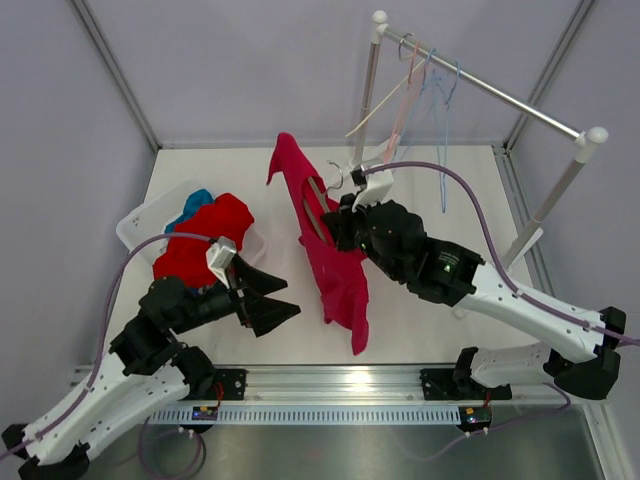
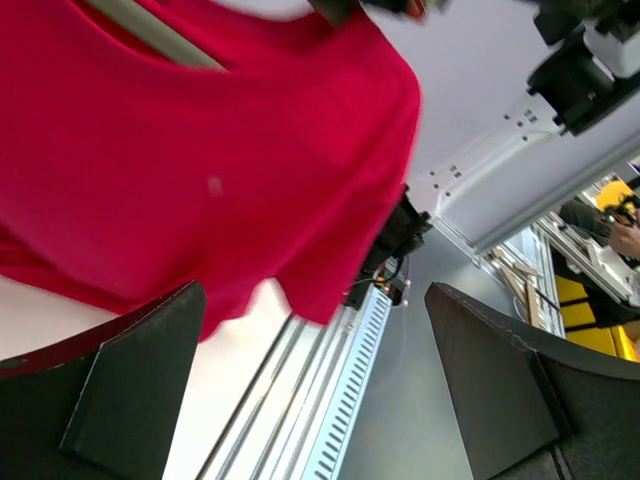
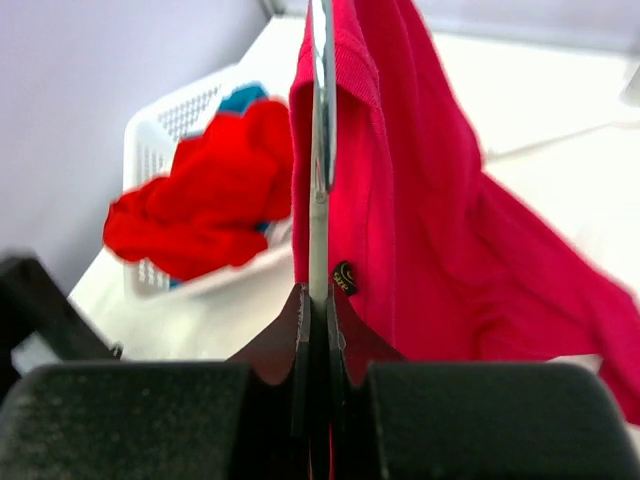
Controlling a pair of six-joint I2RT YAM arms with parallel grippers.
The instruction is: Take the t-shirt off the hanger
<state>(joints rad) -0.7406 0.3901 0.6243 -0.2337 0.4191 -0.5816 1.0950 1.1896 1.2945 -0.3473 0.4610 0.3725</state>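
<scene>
Right gripper (image 1: pixel 332 214) is clamped tight on the hanger (image 1: pixel 316 205), holding it up over the middle of the bench (image 1: pixel 230 170). In the right wrist view the hanger (image 3: pixel 320 150) is seen edge-on, a thin grey strip running straight up out of the closed gripper (image 3: pixel 318 310). Whether any cloth is pinched in with it, I cannot tell.

T-shirt (image 1: pixel 340 275) is on the hanger, not off.
- Crimson cloth drapes over the grey bar on both sides.
- One end rises toward the far side of the bench; the long lower part hangs down toward the near edge.
- The silver hook (image 1: pixel 335 180) shows just beyond the right gripper.
- In the right wrist view the t-shirt (image 3: pixel 420 200) falls to the right of the strip, in loose folds.

Left gripper (image 1: pixel 290 298) is spread wide and holds nothing. It sits left of the t-shirt's lower part, near it but apart. In the left wrist view, the two dark fingers (image 2: pixel 130 400) frame the bottom of the shot, with the t-shirt (image 2: pixel 200 170) filling the upper left and a bit of the hanger (image 2: pixel 150 30) bar showing through the neck opening.

Basket (image 1: pixel 135 225) — white, at the far left of the bench — holds a red garment (image 1: pixel 205 240) heaped over a teal cloth (image 1: pixel 195 200).

Rack (image 1: pixel 500 95) stands at the far right, with thin hangers (image 1: pixel 415 90) on its rail.
</scene>
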